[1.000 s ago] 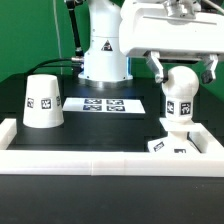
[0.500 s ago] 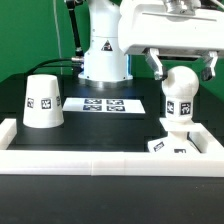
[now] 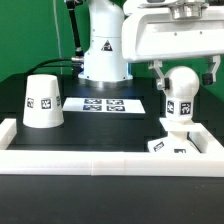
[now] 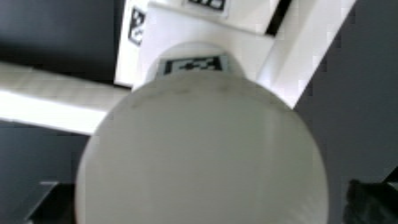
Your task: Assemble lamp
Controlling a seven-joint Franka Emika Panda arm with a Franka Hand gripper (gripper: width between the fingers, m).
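Observation:
The bulb post (image 3: 180, 98) stands upright on the flat angular base (image 3: 172, 147) at the exterior view's right, just inside the front rail. My gripper (image 3: 185, 72) is open and straddles the post's round head, one finger (image 3: 159, 70) on each side with a clear gap to the head only on the right. In the wrist view the round head (image 4: 210, 140) fills most of the frame, with the tagged base (image 4: 192, 35) beyond it and my dark fingers (image 4: 59, 205) at the frame's edges. The cone shade (image 3: 42, 100) stands alone at the exterior view's left.
The marker board (image 3: 105, 103) lies flat between the shade and the post. A white rail (image 3: 100, 165) borders the front and sides of the black table; it also shows in the wrist view (image 4: 36, 95). The arm's base (image 3: 103, 50) stands behind.
My gripper has shifted slightly down around the bulb head. The bulb post, base and shade have not moved.

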